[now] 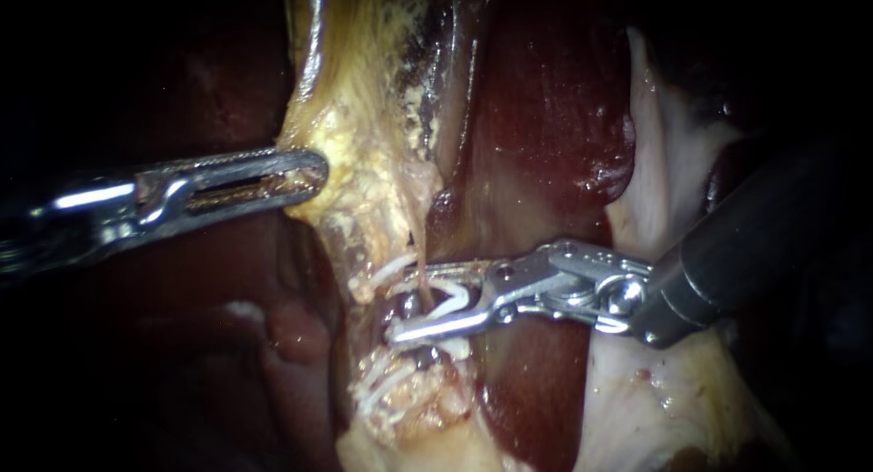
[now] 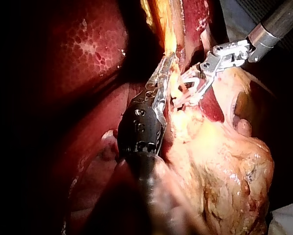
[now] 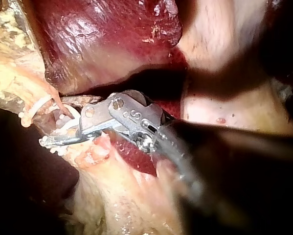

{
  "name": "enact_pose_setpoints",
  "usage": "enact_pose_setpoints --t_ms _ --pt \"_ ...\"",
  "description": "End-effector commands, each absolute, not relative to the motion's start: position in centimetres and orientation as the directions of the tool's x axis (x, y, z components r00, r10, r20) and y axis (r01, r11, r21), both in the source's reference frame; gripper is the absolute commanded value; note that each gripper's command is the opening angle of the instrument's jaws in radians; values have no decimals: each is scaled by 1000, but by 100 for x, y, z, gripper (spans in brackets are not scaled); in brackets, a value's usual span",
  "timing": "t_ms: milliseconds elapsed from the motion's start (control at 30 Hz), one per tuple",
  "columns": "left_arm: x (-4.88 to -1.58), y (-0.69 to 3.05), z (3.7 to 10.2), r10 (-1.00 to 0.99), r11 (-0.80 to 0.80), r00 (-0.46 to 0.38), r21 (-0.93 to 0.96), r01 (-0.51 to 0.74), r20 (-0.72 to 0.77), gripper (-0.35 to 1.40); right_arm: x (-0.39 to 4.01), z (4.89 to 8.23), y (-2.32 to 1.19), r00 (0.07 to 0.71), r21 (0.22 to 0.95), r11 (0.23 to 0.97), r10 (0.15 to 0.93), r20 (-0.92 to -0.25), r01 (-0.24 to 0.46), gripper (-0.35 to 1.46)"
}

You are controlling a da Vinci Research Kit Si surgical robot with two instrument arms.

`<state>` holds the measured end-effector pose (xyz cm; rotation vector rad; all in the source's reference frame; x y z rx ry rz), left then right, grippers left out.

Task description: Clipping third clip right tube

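My right instrument [image 1: 400, 301] comes in from the right, its jaws standing apart with a white clip [image 1: 452, 298] held between them. The jaws straddle a thin tube [image 1: 421, 281] that runs down from the yellow fatty tissue [image 1: 364, 163]. Other white clips sit on the tissue just beside the upper jaw [image 1: 388, 271] and below the lower jaw [image 1: 375, 388]. My left instrument [image 1: 318, 174] is shut on the edge of the yellow tissue, well above the clips. The right wrist view shows the clip [image 3: 70, 116] in the jaws [image 3: 56, 122]. In the left wrist view both instruments [image 2: 169, 66] [image 2: 189, 89] lie close together.
Dark red liver [image 1: 546, 117] lies behind and below the right instrument's jaws. Pale glistening tissue [image 1: 664, 163] borders the right shaft. A pale yellow fatty mass bulges beside the left shaft. Dark liver [image 1: 227, 345] fills the left side.
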<state>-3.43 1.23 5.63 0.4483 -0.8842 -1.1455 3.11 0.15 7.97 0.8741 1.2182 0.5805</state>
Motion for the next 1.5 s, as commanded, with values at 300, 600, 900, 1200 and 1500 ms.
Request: enact_pose_setpoints --t_ms 300,600,900,1200,1500 --pt "-343 121 563 -918 377 138 712 593 371 -35 313 793 26 258 833 551 798 -545 54 47" --pt "-341 124 562 -919 375 136 710 596 371 -35 311 779 39 198 839 538 817 -542 78 48" --pt "-325 136 571 -918 369 128 696 615 374 -35 303 772 37 202 867 485 843 -498 114 48" --pt "-311 147 581 -913 377 130 681 627 386 -35 296 760 33 208 873 453 850 -484 181 47" --pt "-310 147 582 -912 379 130 675 633 390 -35 293 756 32 217 873 445 849 -482 198 47"
